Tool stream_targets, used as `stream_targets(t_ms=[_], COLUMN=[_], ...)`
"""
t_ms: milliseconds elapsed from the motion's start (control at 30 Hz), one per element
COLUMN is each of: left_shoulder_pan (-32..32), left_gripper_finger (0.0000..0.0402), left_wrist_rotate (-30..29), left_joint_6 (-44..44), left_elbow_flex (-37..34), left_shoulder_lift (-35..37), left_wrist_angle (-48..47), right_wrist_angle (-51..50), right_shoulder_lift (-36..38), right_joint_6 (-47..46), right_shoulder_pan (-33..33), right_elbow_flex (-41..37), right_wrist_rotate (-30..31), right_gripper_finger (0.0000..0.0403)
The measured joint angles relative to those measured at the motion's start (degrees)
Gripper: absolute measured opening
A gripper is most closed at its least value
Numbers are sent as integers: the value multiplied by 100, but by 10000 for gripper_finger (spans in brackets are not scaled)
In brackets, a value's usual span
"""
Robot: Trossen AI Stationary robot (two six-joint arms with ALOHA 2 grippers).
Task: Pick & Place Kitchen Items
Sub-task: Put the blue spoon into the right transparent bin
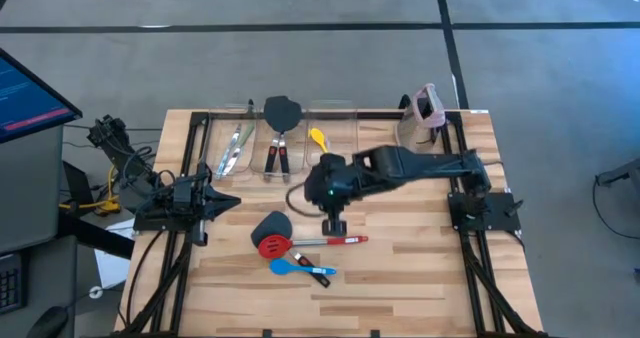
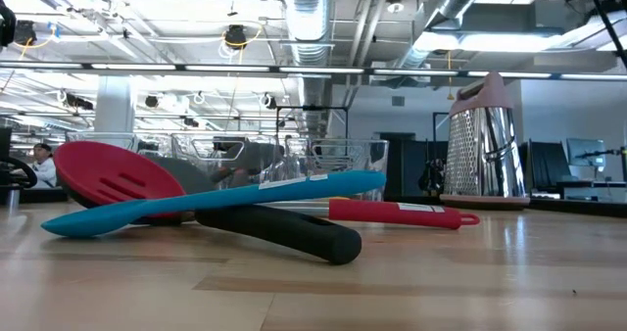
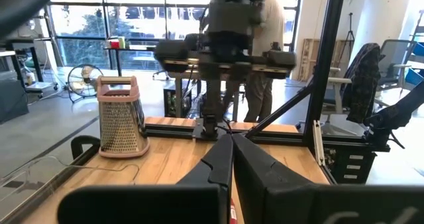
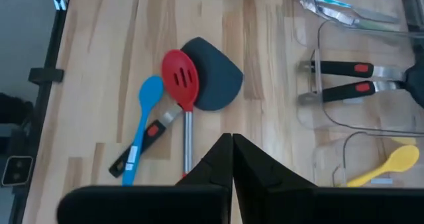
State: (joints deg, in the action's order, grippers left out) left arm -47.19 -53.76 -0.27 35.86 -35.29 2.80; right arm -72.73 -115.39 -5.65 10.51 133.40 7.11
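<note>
- I see three utensils left loose on the wooden worktop [image 1: 420,268]: a red slotted spoon with a steel shaft and red grip [image 1: 274,245], lying across a dark grey spatula with a black-and-red handle [image 1: 272,225], with a blue silicone spoon [image 1: 283,268] just beside them.
- From the low view the blue spoon's handle rests over the spatula's black handle, so the three are tangled; lifting any one risks dragging or flipping its neighbours.
- My right tool [image 1: 333,225] hangs above bare wood between the red spoon and the bins, fingers pressed together and holding nothing. Descending on the steel shaft like this, I would only poke it and roll it away; I judge the fingers must spread first.
- The shaft is thin and smooth, so I expect it to slip or swing head-down if pinched off-centre.
- The clear plastic bins [image 1: 335,108] along the far edge already hold two more dark spatulas [image 1: 281,113], a yellow spoon [image 1: 318,138] and thin silvery-green tools [image 1: 236,146]; a long handle could catch a bin wall on the way in.
- The pink-topped metal grater [image 1: 425,106] stands near the right arm, where a wide swing could knock it.
- My left tool [image 1: 225,202] waits at the worktop's left side, fingers closed and empty.
</note>
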Motion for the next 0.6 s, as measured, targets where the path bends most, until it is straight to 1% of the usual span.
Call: stream_targets(t_ms=[267, 400, 467, 600], left_shoulder_pan=[0, 1, -1, 0], left_gripper_finger=[1, 1, 1, 1], left_wrist_rotate=[0, 0, 0, 0], left_joint_6=[0, 0, 0, 0], left_elbow_flex=[0, 0, 0, -1], left_shoulder_lift=[0, 0, 0, 0], left_wrist_angle=[-21, -23, -23, -23], right_wrist_angle=[17, 377, 669, 1109], right_shoulder_lift=[-2, -4, -4, -4], right_joint_6=[-724, -939, -942, -795], right_shoulder_pan=[533, 779, 879, 945], right_elbow_flex=[0, 0, 0, 0], right_wrist_rotate=[855, 1302, 1392, 1383], right_gripper_finger=[3, 1, 1, 1])
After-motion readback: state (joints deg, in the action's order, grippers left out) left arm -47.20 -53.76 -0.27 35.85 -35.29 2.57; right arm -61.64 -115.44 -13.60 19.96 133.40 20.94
